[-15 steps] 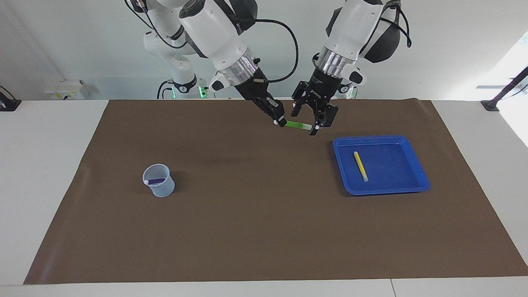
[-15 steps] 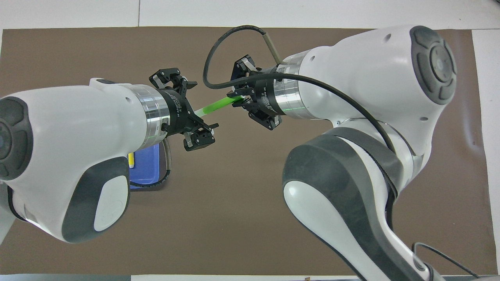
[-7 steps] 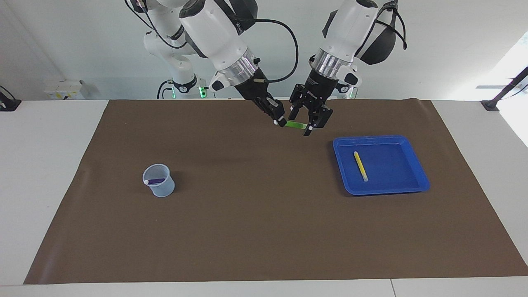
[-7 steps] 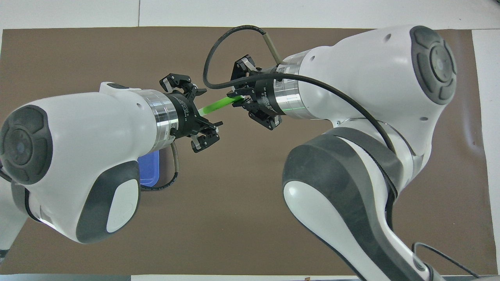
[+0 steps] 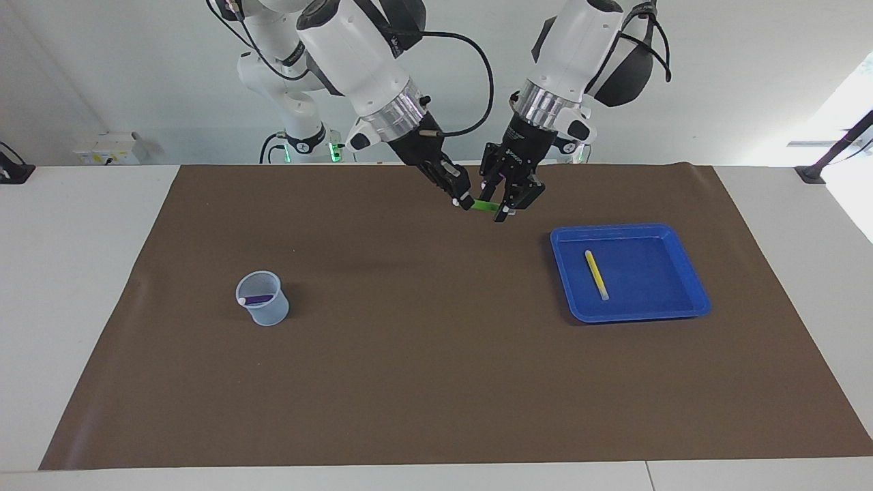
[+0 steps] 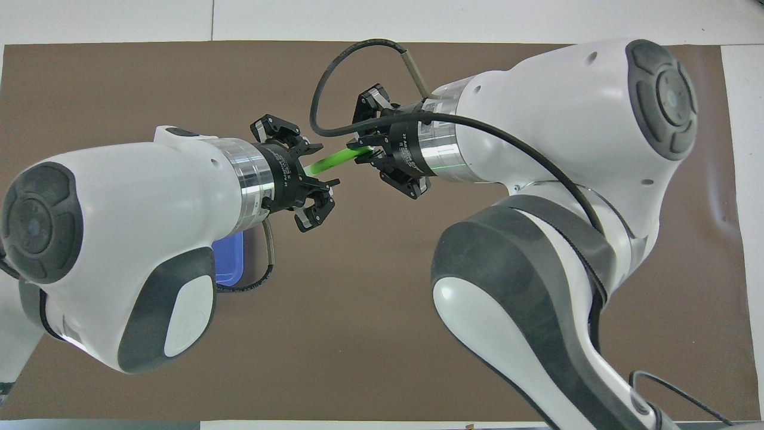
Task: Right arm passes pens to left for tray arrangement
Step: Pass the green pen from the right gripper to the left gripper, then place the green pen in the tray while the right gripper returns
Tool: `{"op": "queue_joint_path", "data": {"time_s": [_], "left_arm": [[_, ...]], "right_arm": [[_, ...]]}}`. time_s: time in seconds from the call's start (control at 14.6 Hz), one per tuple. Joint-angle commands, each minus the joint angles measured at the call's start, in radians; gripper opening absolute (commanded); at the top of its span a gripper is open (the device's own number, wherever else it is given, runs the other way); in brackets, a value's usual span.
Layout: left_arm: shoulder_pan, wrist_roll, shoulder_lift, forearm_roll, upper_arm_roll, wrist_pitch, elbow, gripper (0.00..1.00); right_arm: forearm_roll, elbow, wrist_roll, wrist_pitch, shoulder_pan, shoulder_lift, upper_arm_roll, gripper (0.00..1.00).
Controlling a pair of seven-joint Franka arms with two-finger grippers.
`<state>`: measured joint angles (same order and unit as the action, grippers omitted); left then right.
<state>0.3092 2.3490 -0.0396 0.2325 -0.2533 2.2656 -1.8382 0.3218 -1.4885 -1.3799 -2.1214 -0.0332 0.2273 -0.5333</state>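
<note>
My right gripper (image 5: 464, 200) is shut on one end of the green pen (image 5: 487, 205) and holds it level in the air over the mat, at the robots' edge. My left gripper (image 5: 496, 204) is open, with its fingers on either side of the pen's free end. The overhead view shows the green pen (image 6: 337, 158) running between the right gripper (image 6: 367, 152) and the left gripper (image 6: 325, 166). The yellow pen (image 5: 596, 274) lies in the blue tray (image 5: 672, 310) toward the left arm's end. The purple pen (image 5: 258, 299) lies in the cup.
A small translucent bluish cup (image 5: 267, 312) stands on the brown mat (image 5: 423, 354) toward the right arm's end. In the overhead view only a corner of the tray (image 6: 230, 269) shows under the left arm.
My left gripper has moved along the green pen toward the right gripper and its fingers have narrowed around the pen's free end. The right gripper has held still.
</note>
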Motion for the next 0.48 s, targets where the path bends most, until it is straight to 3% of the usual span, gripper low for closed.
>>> {"op": "queue_joint_path", "data": {"time_s": [0.0, 0.07, 0.14, 0.41], "left_arm": [[0.01, -0.008, -0.01, -0.007, 0.006, 0.019, -0.013, 0.26], [0.01, -0.01, -0.008, -0.007, 0.006, 0.02, -0.013, 0.07], [0.01, -0.01, -0.008, -0.007, 0.006, 0.023, -0.013, 0.0], [0.008, -0.011, -0.008, -0.007, 0.009, 0.026, -0.012, 0.0]], "right_arm": [[-0.021, 0.024, 0.007, 0.003, 0.004, 0.017, -0.013, 0.0], [-0.021, 0.024, 0.012, 0.004, 0.004, 0.015, -0.013, 0.0], [-0.021, 0.024, 0.016, 0.004, 0.004, 0.015, -0.013, 0.0], [-0.021, 0.024, 0.024, 0.006, 0.004, 0.015, -0.013, 0.0]]}}
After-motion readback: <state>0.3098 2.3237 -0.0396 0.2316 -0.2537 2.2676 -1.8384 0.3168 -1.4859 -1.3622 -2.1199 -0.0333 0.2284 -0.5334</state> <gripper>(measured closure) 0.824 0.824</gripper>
